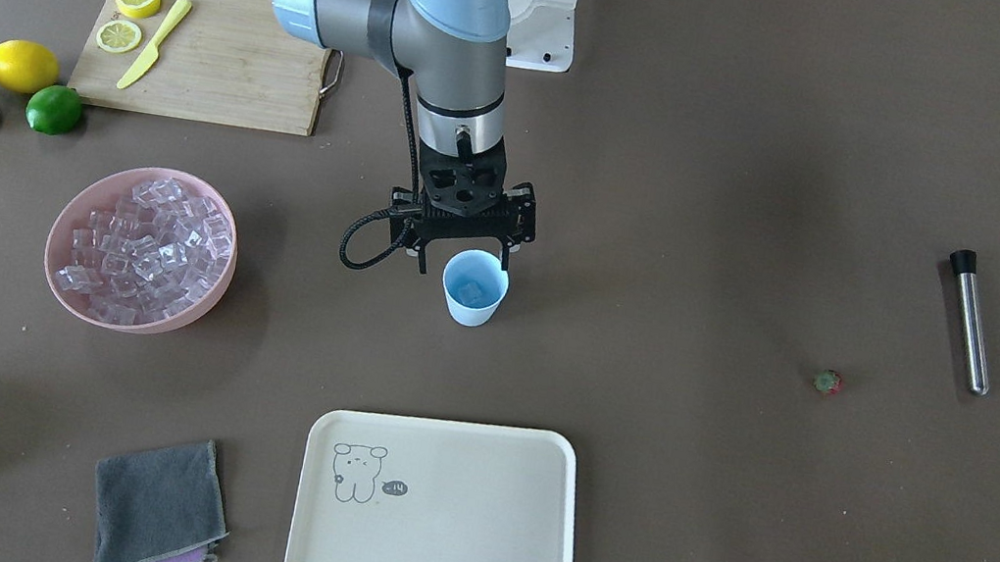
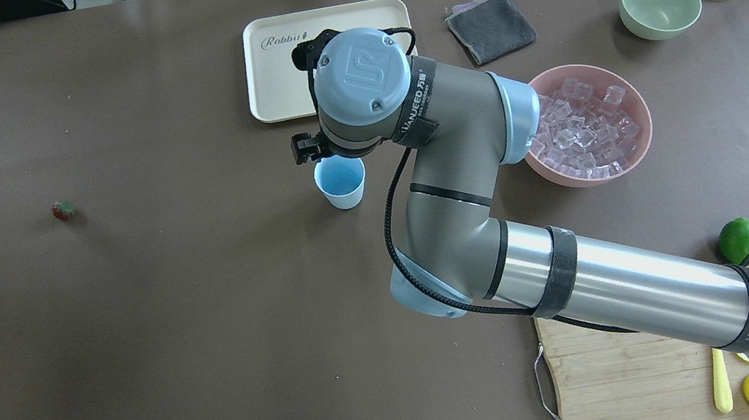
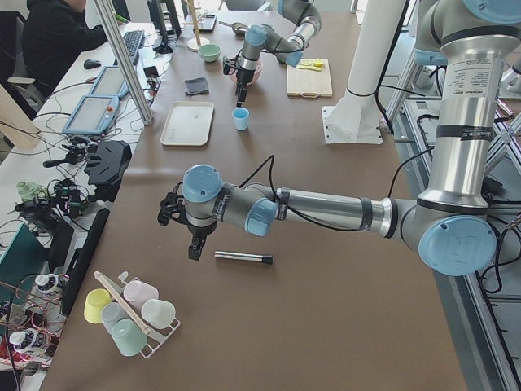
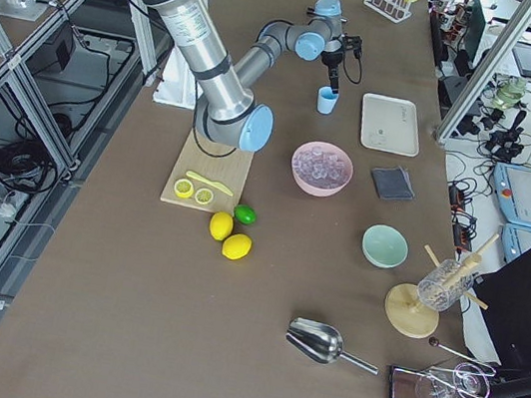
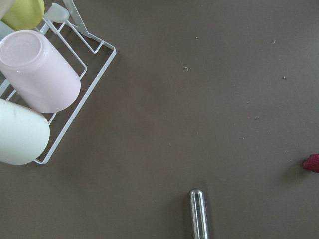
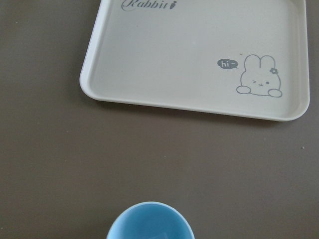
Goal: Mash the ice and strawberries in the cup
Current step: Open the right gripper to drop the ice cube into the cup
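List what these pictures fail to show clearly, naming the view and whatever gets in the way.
- Left claw: shows only in the exterior left view, small, though its fingers can be seen spread open.
- Right claw: in the overhead view its own wrist covers it.
- Cup: the right wrist view's bottom edge cuts it off.
- Strawberry: the left wrist view's right edge cuts it off.

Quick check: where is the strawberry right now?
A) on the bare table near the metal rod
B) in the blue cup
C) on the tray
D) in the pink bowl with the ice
A: the strawberry lies on the table, far from the cup and nearer the metal rod, touching neither.
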`<control>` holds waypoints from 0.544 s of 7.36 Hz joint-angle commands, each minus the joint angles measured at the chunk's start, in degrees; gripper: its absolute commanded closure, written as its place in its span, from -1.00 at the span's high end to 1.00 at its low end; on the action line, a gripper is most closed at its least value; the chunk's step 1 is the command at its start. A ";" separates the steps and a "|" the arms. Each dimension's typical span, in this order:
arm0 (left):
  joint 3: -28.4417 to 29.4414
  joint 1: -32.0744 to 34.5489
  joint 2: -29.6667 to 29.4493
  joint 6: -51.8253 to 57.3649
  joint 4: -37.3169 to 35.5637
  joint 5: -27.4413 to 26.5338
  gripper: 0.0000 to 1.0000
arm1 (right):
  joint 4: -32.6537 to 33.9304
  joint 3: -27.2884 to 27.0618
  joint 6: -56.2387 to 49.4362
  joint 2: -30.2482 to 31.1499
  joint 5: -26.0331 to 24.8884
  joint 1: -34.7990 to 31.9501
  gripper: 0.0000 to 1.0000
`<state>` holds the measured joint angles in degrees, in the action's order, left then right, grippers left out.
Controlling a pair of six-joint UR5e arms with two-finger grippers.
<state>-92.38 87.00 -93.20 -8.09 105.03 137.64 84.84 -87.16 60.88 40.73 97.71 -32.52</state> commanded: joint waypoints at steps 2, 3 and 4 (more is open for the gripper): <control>-0.17 0.01 -0.05 -0.09 0.00 0.09 0.97 | 0.15 -5.73 -7.58 10.04 6.41 -7.35 1.00; -0.60 0.01 -0.05 -0.09 0.00 0.09 0.97 | 0.07 -8.96 -9.88 14.51 8.01 -9.13 1.00; -0.52 0.01 0.04 0.00 0.00 0.09 0.97 | 0.15 -11.52 -12.95 18.82 8.20 -11.41 1.00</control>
<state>-92.82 87.01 -93.24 -8.15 105.03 137.71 84.95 -95.33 51.71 54.12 104.72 -41.06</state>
